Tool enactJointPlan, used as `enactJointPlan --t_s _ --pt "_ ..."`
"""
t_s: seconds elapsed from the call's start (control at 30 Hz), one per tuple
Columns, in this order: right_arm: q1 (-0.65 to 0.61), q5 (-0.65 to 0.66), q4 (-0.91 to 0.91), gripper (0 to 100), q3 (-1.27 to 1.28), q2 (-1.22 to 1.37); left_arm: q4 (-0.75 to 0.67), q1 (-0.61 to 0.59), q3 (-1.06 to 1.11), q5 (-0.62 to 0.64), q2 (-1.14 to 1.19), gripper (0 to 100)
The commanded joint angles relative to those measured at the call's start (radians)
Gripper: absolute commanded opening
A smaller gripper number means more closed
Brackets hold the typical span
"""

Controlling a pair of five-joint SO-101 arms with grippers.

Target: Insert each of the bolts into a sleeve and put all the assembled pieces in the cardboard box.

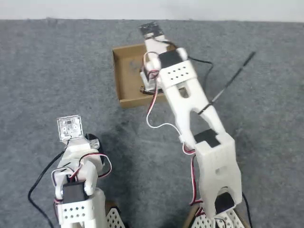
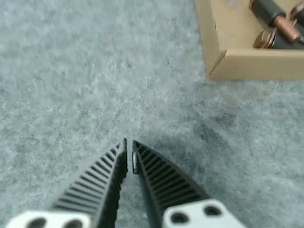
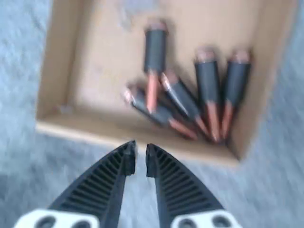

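We see the cardboard box (image 1: pixel 124 101) lying on the grey carpet-like table cover (image 1: pixel 52 66) toward the far side of the table. The right arm (image 1: pixel 190 99) stretches out to it, so that its wrist hangs over the box's right part. From that arm's own camera, the right gripper (image 3: pixel 140 156) sits just above the near wall of the box. Its two black ribbed fingers (image 3: pixel 107 183) are parted by a narrow slit and there is nothing between them. Inside the box we count five assembled pieces (image 3: pixel 207 78), each a dark sleeve with a copper-coloured bolt end poking out. They lie flat on the box floor, bunched together toward one side, some touching or crossing each other. The left arm (image 1: pixel 76 171) is folded back at the near edge of the table, well apart from the box. The left gripper (image 2: pixel 129 148) points down at bare grey cover, its fingers pressed almost together and empty. Beyond it we see one corner of the box with a couple of the pieces inside.
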Motion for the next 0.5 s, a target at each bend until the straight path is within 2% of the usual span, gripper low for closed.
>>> enactJointPlan --t_s 0.0,0.17,0.47 --pt "0.012 0.015 0.15 0.7 -0.06 -0.165 -0.037 0.005 -0.012 -0.003 -0.009 1" --pt "0.028 0.014 0.282 0.7 -0.028 -0.283 -0.038 0.005 -0.012 -0.003 -0.009 1" --pt "0.07 0.014 0.259 0.7 0.493 -0.657 -0.038 0.005 -0.012 -0.003 -0.009 1"
